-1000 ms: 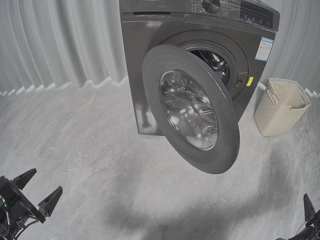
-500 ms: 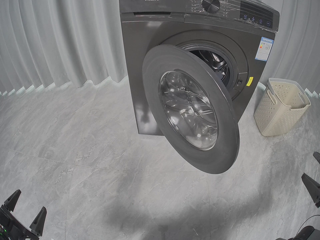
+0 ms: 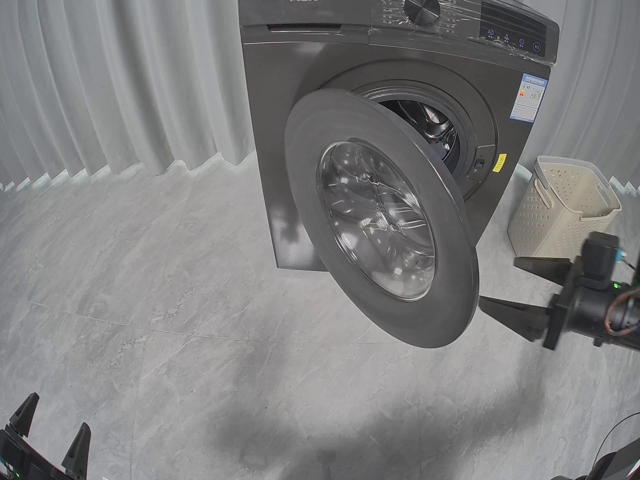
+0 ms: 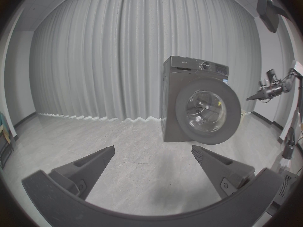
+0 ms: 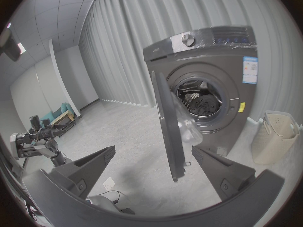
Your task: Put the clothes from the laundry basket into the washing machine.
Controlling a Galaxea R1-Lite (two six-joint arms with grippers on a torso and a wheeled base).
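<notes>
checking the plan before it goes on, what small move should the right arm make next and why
Probably ease the open right gripper onto the free edge of the door to swing it shut: dark clothes already lie inside the washing machine, and the laundry basket shows no clothes.

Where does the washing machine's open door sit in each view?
Head view: door mid-picture, partly covering the drum.
Left wrist view: door face-on, hiding the drum.
Right wrist view: door edge-on, drum exposed beside it.
Shared landmark: the control knob.
</notes>
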